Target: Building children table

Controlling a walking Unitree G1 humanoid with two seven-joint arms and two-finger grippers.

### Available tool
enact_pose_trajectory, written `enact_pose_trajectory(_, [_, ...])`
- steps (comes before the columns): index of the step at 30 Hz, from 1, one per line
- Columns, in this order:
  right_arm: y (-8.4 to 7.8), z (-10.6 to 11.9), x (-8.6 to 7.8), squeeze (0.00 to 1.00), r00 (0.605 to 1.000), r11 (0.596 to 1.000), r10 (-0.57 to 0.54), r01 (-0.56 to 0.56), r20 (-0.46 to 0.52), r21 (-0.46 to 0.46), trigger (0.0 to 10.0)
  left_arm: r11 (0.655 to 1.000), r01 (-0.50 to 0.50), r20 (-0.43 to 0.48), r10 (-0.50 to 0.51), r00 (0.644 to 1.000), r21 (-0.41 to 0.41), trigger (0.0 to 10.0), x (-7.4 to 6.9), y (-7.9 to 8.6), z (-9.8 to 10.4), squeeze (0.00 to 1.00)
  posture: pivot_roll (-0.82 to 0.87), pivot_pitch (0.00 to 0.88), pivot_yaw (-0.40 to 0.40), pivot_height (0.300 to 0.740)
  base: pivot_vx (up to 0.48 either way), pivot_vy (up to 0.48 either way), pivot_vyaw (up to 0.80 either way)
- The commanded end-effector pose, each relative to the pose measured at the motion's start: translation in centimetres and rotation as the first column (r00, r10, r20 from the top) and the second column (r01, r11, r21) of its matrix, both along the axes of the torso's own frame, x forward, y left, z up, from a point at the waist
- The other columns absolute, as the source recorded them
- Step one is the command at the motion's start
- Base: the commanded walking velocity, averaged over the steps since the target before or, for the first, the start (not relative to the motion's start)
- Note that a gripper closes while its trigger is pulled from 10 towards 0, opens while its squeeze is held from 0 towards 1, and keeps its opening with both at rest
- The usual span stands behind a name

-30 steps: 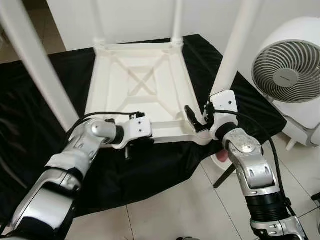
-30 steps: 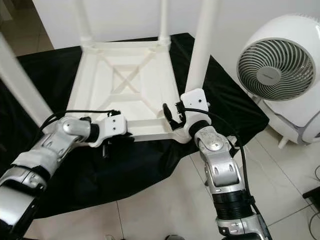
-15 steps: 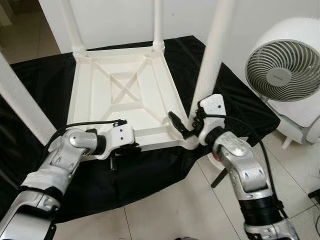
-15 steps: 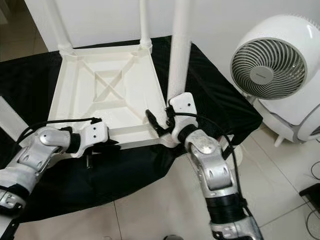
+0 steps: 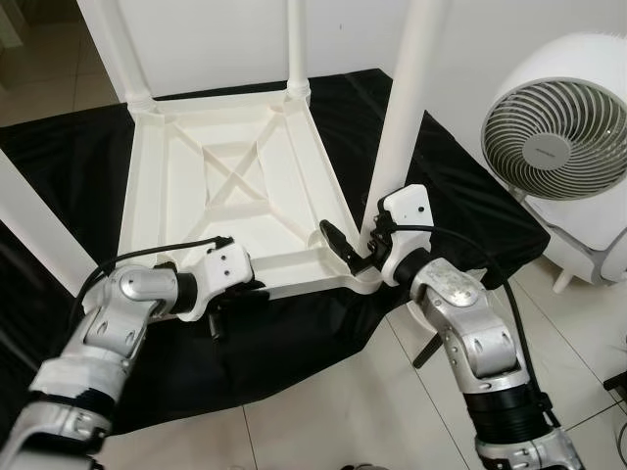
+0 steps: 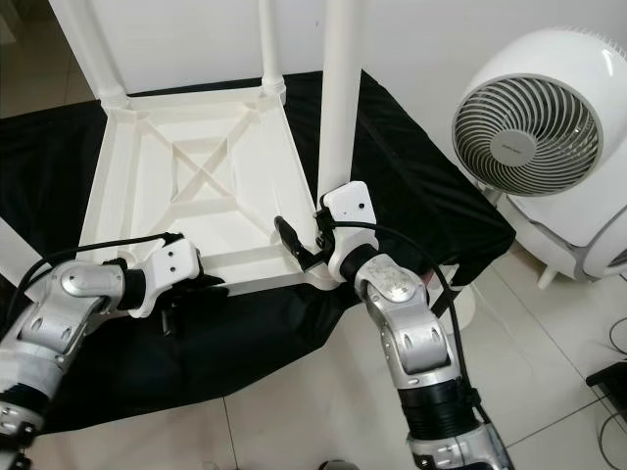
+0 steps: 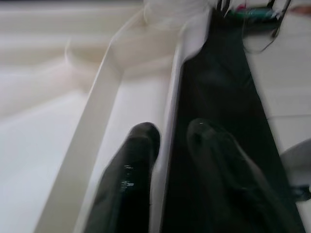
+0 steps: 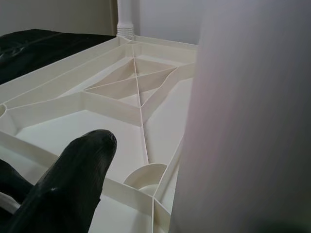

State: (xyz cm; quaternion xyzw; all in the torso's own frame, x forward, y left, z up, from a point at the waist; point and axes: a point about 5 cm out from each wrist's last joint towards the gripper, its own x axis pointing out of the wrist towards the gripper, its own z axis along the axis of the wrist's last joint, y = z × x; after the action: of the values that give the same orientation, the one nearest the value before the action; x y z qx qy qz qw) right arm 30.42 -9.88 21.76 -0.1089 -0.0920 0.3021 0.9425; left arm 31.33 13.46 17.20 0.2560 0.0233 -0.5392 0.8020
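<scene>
The white children's table (image 5: 235, 196) lies upside down on a black cloth (image 5: 470, 196), with its legs pointing up. My left gripper (image 5: 240, 292) is at the near rim (image 5: 294, 266). In the left wrist view, the left gripper (image 7: 172, 133) has one finger (image 7: 138, 145) inside the rim wall and the other outside, open around it. My right gripper (image 5: 343, 250) is at the near right corner, against the base of a tall white leg (image 5: 402, 108). In the right wrist view, the table's crossed ribs (image 8: 136, 82) lie ahead and the leg (image 8: 243, 116) looms close.
A white round fan (image 5: 558, 127) stands on the tiled floor (image 5: 323, 411) to the right, close to my right arm. Two far legs (image 5: 113, 49) (image 5: 297, 44) rise by the wall. Another leg (image 5: 29, 225) crosses the left edge. The cloth's front edge hangs near my arms.
The table has slid to the left over the cloth with both grippers still on it. The fan and the cloth's corner have stayed about where they were.
</scene>
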Motion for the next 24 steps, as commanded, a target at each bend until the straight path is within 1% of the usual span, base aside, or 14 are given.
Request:
enact_pose_trajectory(1, [0.6, -0.2, 0.0, 0.00, 0.999, 0.999, 0.037, -0.037, -0.018, -0.025, 10.0, 0.979, -0.171, 0.060, 0.178, 0.982, -0.106, 10.0, 0.5, 0.4, 1.0, 1.00, -0.10, 0.110, 0.023, 0.740, 0.000, 0.000, 0.00])
enact_pose_trajectory(2, [0.6, -0.2, 0.0, 0.00, 0.999, 0.999, 0.037, -0.037, -0.018, -0.025, 10.0, 0.979, -0.171, 0.060, 0.178, 0.982, -0.106, 10.0, 0.5, 0.4, 1.0, 1.00, -0.10, 0.110, 0.023, 0.740, 0.000, 0.000, 0.00])
enact_pose_trajectory(3, [0.5, -0.1, 0.2, 0.00, 0.999, 0.999, 0.032, -0.032, -0.016, -0.028, 10.0, 0.974, -0.166, 0.072, 0.178, 0.981, -0.155, 10.0, 0.4, 0.1, 1.7, 0.00, -0.10, 0.110, 0.023, 0.740, 0.000, 0.000, 0.00])
enact_pose_trajectory(4, [0.5, 0.0, 0.3, 0.00, 0.999, 0.999, 0.041, -0.042, -0.018, -0.035, 10.0, 0.956, -0.179, 0.071, 0.200, 0.977, -0.235, 10.0, 0.5, -0.1, 2.7, 0.00, -0.11, 0.112, 0.023, 0.740, 0.000, 0.000, 0.00])
enact_pose_trajectory(6, [0.5, 0.0, 0.3, 0.00, 0.999, 0.999, 0.041, -0.042, -0.018, -0.035, 10.0, 0.956, -0.179, 0.071, 0.200, 0.977, -0.235, 10.0, 0.5, -0.1, 2.7, 0.00, -0.11, 0.112, 0.023, 0.740, 0.000, 0.000, 0.00])
enact_pose_trajectory(7, [0.4, 0.0, 0.3, 0.00, 0.999, 0.998, 0.049, -0.050, -0.020, -0.039, 10.0, 0.940, -0.185, 0.065, 0.212, 0.975, -0.286, 10.0, 0.6, -0.3, 3.3, 0.00, -0.10, 0.112, 0.020, 0.740, 0.000, 0.000, 0.00])
enact_pose_trajectory(11, [0.4, -0.1, 0.3, 0.00, 0.996, 0.996, 0.080, -0.082, -0.044, -0.046, 10.0, 0.931, -0.190, 0.078, 0.224, 0.971, -0.313, 10.0, 0.6, -0.5, 3.7, 0.00, -0.10, 0.111, 0.016, 0.740, 0.000, 0.000, 0.00])
enact_pose_trajectory(14, [-0.5, -1.0, 0.7, 0.00, 0.984, 0.986, 0.130, -0.141, -0.120, -0.087, 10.0, 0.926, -0.203, 0.079, 0.239, 0.968, -0.317, 10.0, 0.3, -0.7, 3.6, 0.00, -0.10, 0.111, 0.018, 0.740, 0.000, 0.000, 0.00])
enact_pose_trajectory(17, [-1.1, -1.3, 0.9, 0.00, 0.981, 0.984, 0.129, -0.144, -0.142, -0.105, 10.0, 0.916, -0.223, 0.071, 0.260, 0.963, -0.334, 10.0, 0.3, -0.4, 3.8, 0.00, -0.10, 0.112, 0.022, 0.740, 0.000, 0.000, 0.00])
enact_pose_trajectory(18, [-1.8, -1.8, 1.0, 0.00, 0.982, 0.983, 0.113, -0.133, -0.154, -0.123, 10.0, 0.897, -0.264, 0.048, 0.300, 0.953, -0.355, 10.0, 0.3, -0.1, 4.0, 0.00, -0.10, 0.112, 0.018, 0.740, 0.000, 0.000, 0.00])
enact_pose_trajectory(19, [-1.8, -1.8, 1.0, 0.00, 0.982, 0.983, 0.113, -0.133, -0.154, -0.123, 10.0, 0.897, -0.264, 0.048, 0.300, 0.953, -0.355, 10.0, 0.3, -0.1, 4.0, 0.00, -0.10, 0.112, 0.018, 0.740, 0.000, 0.000, 0.00])
enact_pose_trajectory(21, [-2.7, -2.8, 1.1, 0.00, 0.991, 0.992, 0.028, -0.044, -0.132, -0.118, 10.0, 0.829, -0.331, 0.007, 0.374, 0.927, -0.451, 10.0, 0.3, 0.5, 4.9, 0.00, -0.10, 0.115, 0.023, 0.740, 0.000, 0.000, 0.00])
enact_pose_trajectory(22, [-2.7, -2.8, 1.1, 0.00, 0.991, 0.992, 0.028, -0.044, -0.132, -0.118, 10.0, 0.829, -0.331, 0.007, 0.374, 0.927, -0.451, 10.0, 0.3, 0.5, 4.9, 0.00, -0.10, 0.115, 0.023, 0.740, 0.000, 0.000, 0.00])
enact_pose_trajectory(24, [-2.8, -3.2, 1.2, 0.00, 0.992, 0.995, 0.002, -0.015, -0.129, -0.098, 10.0, 0.810, -0.349, 0.002, 0.396, 0.918, -0.472, 10.0, 0.2, 0.5, 5.2, 0.00, -0.09, 0.117, 0.027, 0.740, 0.000, 0.000, 0.00])
